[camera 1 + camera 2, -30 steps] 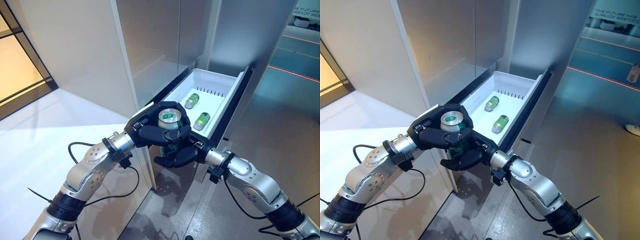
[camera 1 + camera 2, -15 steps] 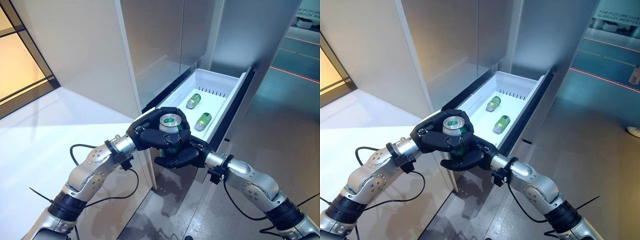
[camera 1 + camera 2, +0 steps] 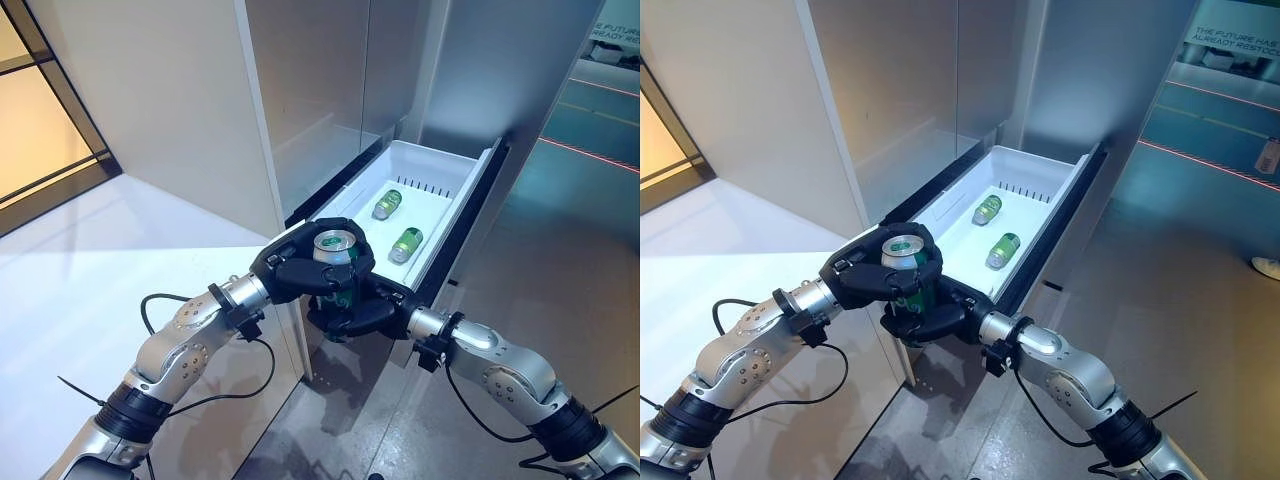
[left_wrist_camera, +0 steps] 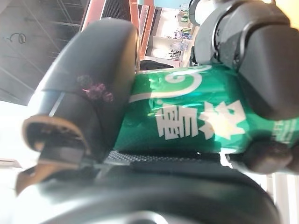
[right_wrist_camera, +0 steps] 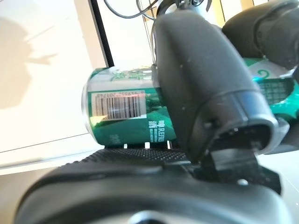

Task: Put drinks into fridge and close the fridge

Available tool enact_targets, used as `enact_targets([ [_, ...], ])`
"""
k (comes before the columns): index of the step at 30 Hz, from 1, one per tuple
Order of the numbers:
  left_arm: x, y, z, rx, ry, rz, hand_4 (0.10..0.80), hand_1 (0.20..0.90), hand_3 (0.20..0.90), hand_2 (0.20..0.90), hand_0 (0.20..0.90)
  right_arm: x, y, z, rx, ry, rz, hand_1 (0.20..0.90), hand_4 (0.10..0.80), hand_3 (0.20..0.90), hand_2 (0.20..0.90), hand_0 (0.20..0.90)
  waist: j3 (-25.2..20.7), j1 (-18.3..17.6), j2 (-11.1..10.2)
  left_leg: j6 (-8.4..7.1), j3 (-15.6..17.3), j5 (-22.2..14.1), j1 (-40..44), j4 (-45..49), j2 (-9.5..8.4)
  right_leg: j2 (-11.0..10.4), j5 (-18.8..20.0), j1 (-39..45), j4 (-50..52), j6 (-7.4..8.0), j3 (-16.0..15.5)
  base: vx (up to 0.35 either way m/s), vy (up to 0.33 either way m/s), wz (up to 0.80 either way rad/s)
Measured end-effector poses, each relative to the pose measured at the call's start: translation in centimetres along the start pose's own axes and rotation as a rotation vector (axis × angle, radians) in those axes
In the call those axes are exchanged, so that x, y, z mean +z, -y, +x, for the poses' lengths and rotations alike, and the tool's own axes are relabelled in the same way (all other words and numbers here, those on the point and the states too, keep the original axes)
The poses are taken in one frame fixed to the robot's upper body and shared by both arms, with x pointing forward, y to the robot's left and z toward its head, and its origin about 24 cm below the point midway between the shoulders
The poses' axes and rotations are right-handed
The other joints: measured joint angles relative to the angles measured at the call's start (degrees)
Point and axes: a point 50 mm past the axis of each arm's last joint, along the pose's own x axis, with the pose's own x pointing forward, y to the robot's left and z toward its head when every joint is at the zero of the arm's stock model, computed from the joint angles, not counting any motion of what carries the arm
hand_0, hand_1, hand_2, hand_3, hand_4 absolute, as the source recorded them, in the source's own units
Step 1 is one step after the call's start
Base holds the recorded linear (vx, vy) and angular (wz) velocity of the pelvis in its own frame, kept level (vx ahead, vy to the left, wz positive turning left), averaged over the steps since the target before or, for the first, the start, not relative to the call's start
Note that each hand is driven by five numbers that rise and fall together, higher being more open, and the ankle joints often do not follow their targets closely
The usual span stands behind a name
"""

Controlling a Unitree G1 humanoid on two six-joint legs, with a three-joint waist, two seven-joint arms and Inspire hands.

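A green drink can (image 3: pixel 335 243) stands upright between both hands, just in front of the near end of the open fridge drawer (image 3: pixel 455 205). My left hand (image 3: pixel 292 272) is curled round its upper part from the left, and the left wrist view shows the thumb (image 4: pixel 88 93) across the can (image 4: pixel 187 116). From the right, my right hand (image 3: pixel 352 314) grips the lower part, its thumb (image 5: pixel 201 84) lying over the can (image 5: pixel 121 112). Two more green cans (image 3: pixel 386 202) (image 3: pixel 405 243) lie on their sides in the white drawer.
The tall grey fridge (image 3: pixel 320 90) rises behind the drawer, and its dark drawer front (image 3: pixel 478 215) juts out over the floor (image 3: pixel 560 260) on the right. A white surface (image 3: pixel 90 270) lies to the left, below my left arm.
The right hand has drawn in closer round the lower part of the can. Both hands and the can have stayed almost in place by the drawer's near end.
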Motion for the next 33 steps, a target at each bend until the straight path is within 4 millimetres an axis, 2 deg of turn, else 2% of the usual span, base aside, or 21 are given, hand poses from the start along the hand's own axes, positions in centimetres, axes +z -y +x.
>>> enact_targets([
  [5,0.0,0.0,0.0,0.001,0.001,0.0,0.1,0.3,0.2,0.3,0.3,0.1,0.0,0.0,-0.01,0.002,-0.013,0.3,0.1,0.2,0.3,0.3,0.1,0.0,-0.1,0.0,0.0,0.0,0.0,0.0,0.0,0.0,0.0,0.0,0.0,0.04,0.0,0.0,0.0,0.0],
  [6,0.0,0.0,0.0,0.001,0.002,0.001,0.136,0.331,0.236,0.331,0.331,0.1,0.0,0.0,-0.011,0.003,-0.016,0.3,0.1,0.2,0.3,0.3,0.1,0.0,-0.1,0.0,0.0,0.0,0.0,0.0,0.01,0.0,0.0,0.0,0.0,0.07,0.0,0.0,0.0,0.0],
  [7,0.1,0.0,0.0,0.002,0.003,0.001,0.8,0.9,0.9,0.9,0.9,0.1,0.1,0.0,-0.014,0.002,-0.022,0.3,0.1,0.2,0.3,0.3,0.1,0.0,-0.1,0.01,0.0,0.0,0.0,0.0,0.0,0.0,0.0,0.0,0.0,0.02,0.0,0.0,0.0,0.0],
  [12,0.5,-0.2,-0.1,0.024,0.042,0.038,0.8,0.9,0.9,0.9,0.9,1.3,0.5,0.1,-0.038,0.014,-0.119,0.3,0.1,0.2,0.3,0.3,0.2,0.0,-0.4,0.01,0.0,0.0,-0.1,0.0,0.0,0.0,0.0,-0.1,0.0,0.03,0.0,0.0,0.0,0.0],
  [15,1.7,-0.4,0.0,0.084,0.124,0.152,0.8,0.9,0.9,0.9,0.9,3.6,1.2,0.6,-0.073,0.044,-0.241,0.3,0.1,0.2,0.3,0.3,0.5,0.0,-0.8,-0.01,0.0,0.0,-0.1,0.0,0.03,0.0,0.0,-0.1,0.0,-0.03,-0.1,0.0,0.0,0.0],
  [19,3.7,-0.8,0.1,0.14,0.234,0.226,0.8,0.9,0.9,0.9,0.9,6.6,2.1,1.6,-0.113,0.101,-0.311,0.3,0.1,0.2,0.3,0.3,0.8,0.2,-1.4,-0.01,-0.4,0.0,-0.1,0.0,0.04,0.1,0.0,0.1,0.0,-0.03,-0.3,0.02,-0.009,0.03],
  [21,4.3,-0.9,0.0,0.152,0.272,0.232,0.8,0.9,0.9,0.9,0.9,7.3,2.8,1.8,-0.159,0.115,-0.31,0.3,0.1,0.2,0.3,0.3,0.9,0.4,-1.6,-0.01,-0.6,0.0,-0.1,0.0,0.01,0.0,0.0,0.2,0.0,0.03,-0.5,0.019,-0.005,0.07],
  [23,4.9,-1.1,-0.2,0.177,0.306,0.24,0.8,0.9,0.9,0.9,0.9,8.1,4.6,1.7,-0.27,0.12,-0.296,0.3,0.1,0.2,0.3,0.3,1.1,1.3,-1.8,0.03,-1.4,0.1,-0.2,0.0,-0.11,-0.1,-0.1,0.3,0.0,0.16,-1.5,0.019,-0.001,0.14],
  [33,5.0,-1.6,0.0,0.193,0.305,0.234,0.8,0.9,0.9,0.9,0.9,7.7,5.1,2.0,-0.297,0.13,-0.232,0.3,0.1,0.2,0.3,0.3,1.4,2.8,-2.2,0.15,-2.2,0.1,-0.3,0.0,-0.44,-0.2,-0.4,0.6,0.0,0.37,-2.0,0.018,-0.003,0.05],
])
